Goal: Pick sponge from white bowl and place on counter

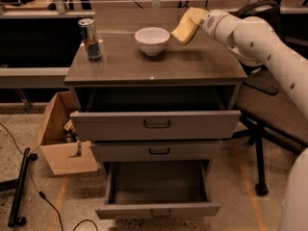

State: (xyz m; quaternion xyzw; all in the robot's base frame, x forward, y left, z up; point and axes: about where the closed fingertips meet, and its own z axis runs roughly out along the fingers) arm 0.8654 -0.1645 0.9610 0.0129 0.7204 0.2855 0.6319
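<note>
The white bowl (152, 40) stands at the back middle of the counter (159, 64) and looks empty. My gripper (186, 27) reaches in from the right and hangs tilted just right of the bowl, a little above the counter. It is shut on the pale yellow sponge (180, 33), whose lower end points down-left toward the bowl's rim. The sponge and the pale yellow fingers blend together, so their edges are hard to separate.
A metal can (90, 38) stands at the counter's back left. The top drawer (155, 124) and bottom drawer (156, 208) are pulled open. A cardboard box (60, 138) sits on the floor at left. An office chair base (260, 177) stands at right.
</note>
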